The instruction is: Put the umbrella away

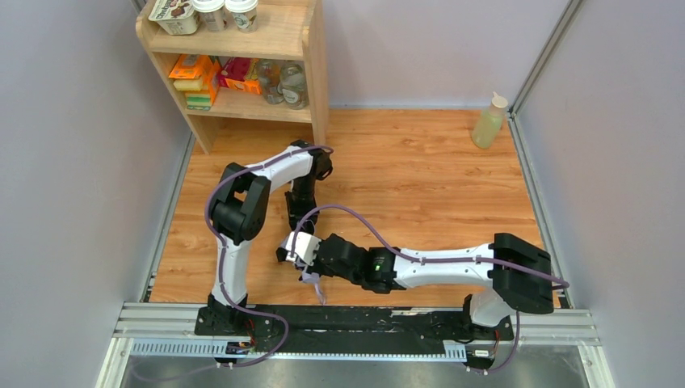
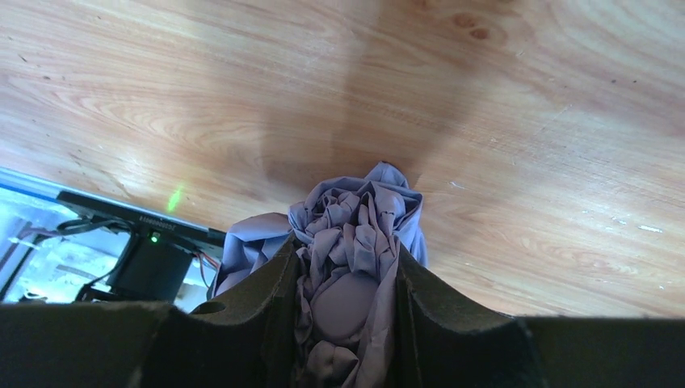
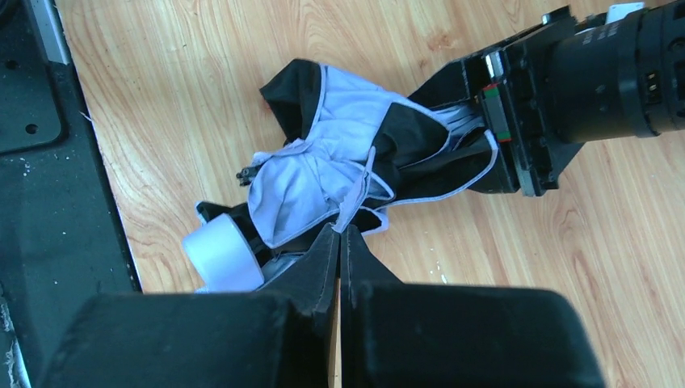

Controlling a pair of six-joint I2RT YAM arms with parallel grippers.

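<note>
The umbrella (image 3: pixel 323 170) lies folded up on the wooden table (image 1: pixel 420 178), near the front edge between the two arms. The left gripper (image 2: pixel 346 246) is squeezed tight around the bunched lilac cloth. The right gripper (image 3: pixel 339 230) has its fingers pressed almost together, and it seems to pinch a thin fold of the cloth at its tips. The round pale handle (image 3: pixel 218 252) sticks out just beside the right gripper.

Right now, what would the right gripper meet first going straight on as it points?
The umbrella: the right gripper is shut on its trim, and the bunched canopy lies directly ahead. Depth beyond is unclear.
</note>
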